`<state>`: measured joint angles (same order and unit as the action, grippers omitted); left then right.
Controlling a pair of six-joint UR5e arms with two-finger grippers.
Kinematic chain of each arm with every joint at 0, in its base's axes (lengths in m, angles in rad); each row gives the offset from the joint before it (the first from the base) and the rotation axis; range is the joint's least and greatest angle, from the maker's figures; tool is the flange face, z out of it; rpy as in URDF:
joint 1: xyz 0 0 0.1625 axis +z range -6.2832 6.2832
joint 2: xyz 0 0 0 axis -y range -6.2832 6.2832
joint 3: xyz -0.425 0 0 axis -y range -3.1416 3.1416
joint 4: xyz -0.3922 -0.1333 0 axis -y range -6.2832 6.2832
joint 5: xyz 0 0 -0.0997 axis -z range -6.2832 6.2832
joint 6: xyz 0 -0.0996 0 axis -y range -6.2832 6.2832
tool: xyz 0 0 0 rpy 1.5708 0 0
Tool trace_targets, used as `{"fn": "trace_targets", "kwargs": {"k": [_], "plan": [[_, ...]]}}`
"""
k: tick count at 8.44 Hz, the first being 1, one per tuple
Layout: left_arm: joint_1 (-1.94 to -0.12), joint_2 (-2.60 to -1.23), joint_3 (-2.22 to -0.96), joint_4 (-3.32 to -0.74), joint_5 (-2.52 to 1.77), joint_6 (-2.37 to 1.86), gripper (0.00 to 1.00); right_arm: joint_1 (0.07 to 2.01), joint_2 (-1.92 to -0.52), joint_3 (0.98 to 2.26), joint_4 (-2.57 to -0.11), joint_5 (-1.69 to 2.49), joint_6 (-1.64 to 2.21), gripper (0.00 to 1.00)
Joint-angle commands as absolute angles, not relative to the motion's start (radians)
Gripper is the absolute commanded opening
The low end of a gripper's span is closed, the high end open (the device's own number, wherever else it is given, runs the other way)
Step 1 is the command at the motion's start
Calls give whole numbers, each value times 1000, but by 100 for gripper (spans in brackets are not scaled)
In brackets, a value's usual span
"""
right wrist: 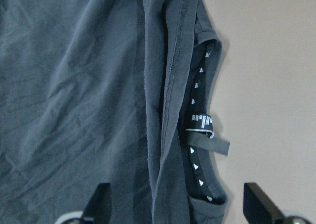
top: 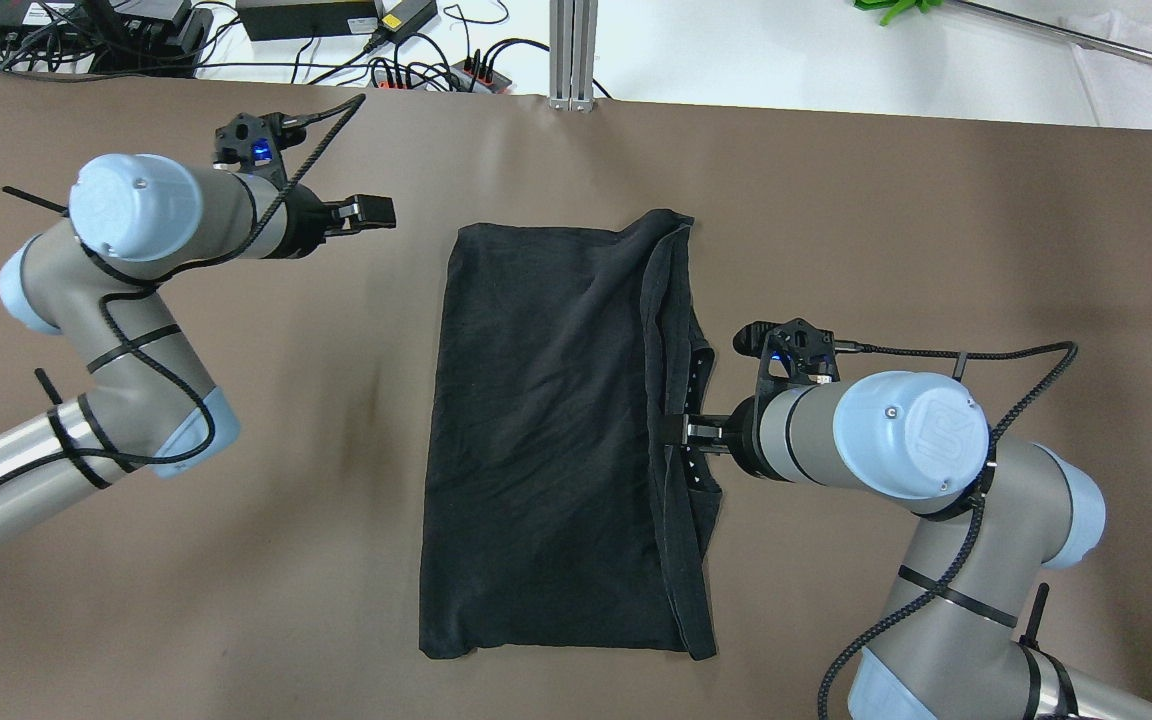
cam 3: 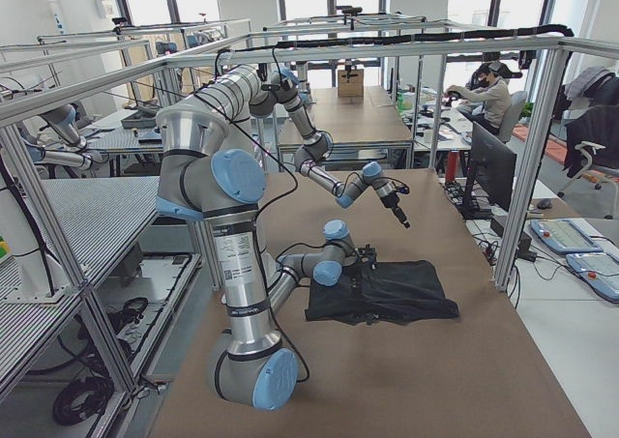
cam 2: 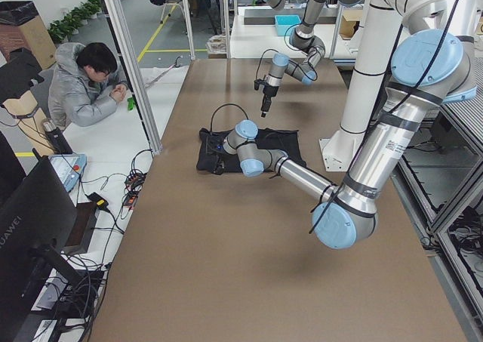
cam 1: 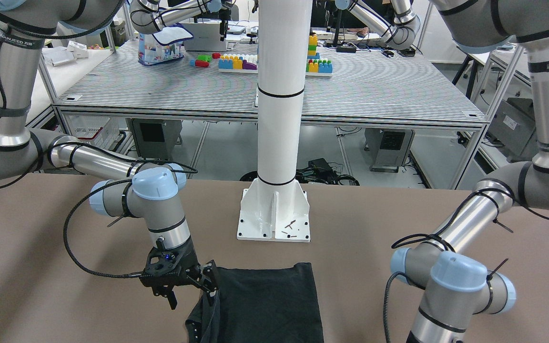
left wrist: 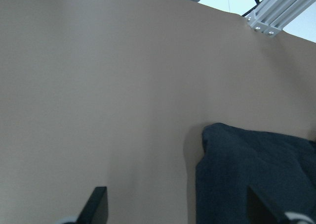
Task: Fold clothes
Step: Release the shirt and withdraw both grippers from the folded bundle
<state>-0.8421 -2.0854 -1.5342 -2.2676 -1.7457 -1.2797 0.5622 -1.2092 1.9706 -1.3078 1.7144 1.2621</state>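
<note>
Garment (top: 536, 420) lies flat mid-worktop (top: 886, 220), already doubled into a long rectangle, its collar side turned over along the edge by your right gripper (top: 681, 432). That gripper's fingers are spread wide over the hem, gripping nothing. The left gripper (top: 381, 212) hovers near the far corner, fingers likewise released. By the look of it, the crosswise folds remain.

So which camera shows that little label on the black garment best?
The right wrist view: the label sits close up on the garment's neck tape. Overhead shows only dotted tape; other views show none of it.
</note>
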Motion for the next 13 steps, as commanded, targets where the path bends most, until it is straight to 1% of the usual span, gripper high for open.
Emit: {"fn": "trace_targets", "kwargs": {"k": [1, 3, 7, 13], "plan": [[-859, -2017, -1611, -2267, -1776, -1259, 100, 557, -1087, 1811, -1333, 1622, 1186, 94], [-859, -2016, -1608, -2267, -1776, -1259, 100, 529, -1007, 1720, -1333, 1586, 1189, 94], [-859, -2017, -1601, -2269, -1775, -1259, 100, 517, -965, 1585, -1333, 1546, 1175, 94], [-857, -2019, -1605, -2267, -1772, -1259, 100, 531, -977, 1548, -1333, 1543, 1158, 94]]}}
